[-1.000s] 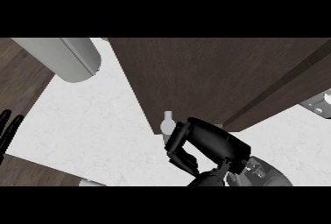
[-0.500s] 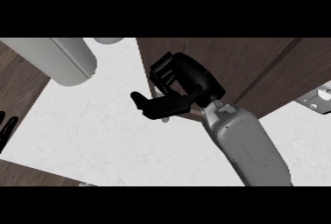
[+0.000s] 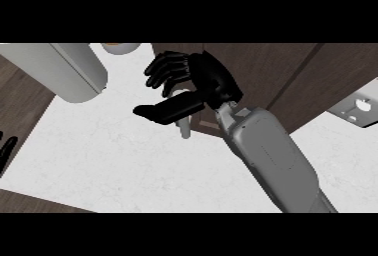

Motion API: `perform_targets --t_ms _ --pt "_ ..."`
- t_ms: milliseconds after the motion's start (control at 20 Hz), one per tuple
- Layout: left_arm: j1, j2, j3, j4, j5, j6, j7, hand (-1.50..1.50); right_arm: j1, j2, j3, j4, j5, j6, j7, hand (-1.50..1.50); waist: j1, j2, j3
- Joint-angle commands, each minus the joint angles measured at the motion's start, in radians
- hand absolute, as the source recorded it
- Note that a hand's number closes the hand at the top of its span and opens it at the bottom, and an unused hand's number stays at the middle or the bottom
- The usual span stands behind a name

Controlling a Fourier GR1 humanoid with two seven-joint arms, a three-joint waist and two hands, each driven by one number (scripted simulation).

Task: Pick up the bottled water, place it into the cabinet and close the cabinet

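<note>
A white, faintly mottled bench (image 3: 111, 160) fills the middle of the view. Dark wood-grain flooring (image 3: 18, 95) borders it at the left and the lower left corner. At the top edge, a round pale object (image 3: 120, 47) with a tan top, perhaps a cup, sits on the bench. At the right, a grey metal bracket (image 3: 359, 106) with a round hole lies on it.

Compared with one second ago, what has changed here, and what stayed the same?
The right hand moved up the view beside the dark cabinet, its fingers now curled by the pale handle. No bottle shows. The left hand stayed at the left edge.
</note>
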Motion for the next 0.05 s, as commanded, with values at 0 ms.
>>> perform_targets --t_ms 0 --pt "0.018 -0.007 0.006 -0.006 -0.003 0.002 -0.007 -1.5 -0.144 -0.001 -0.099 0.188 -0.004 -0.101 -0.094 -1.5 0.0 0.021 -0.004"
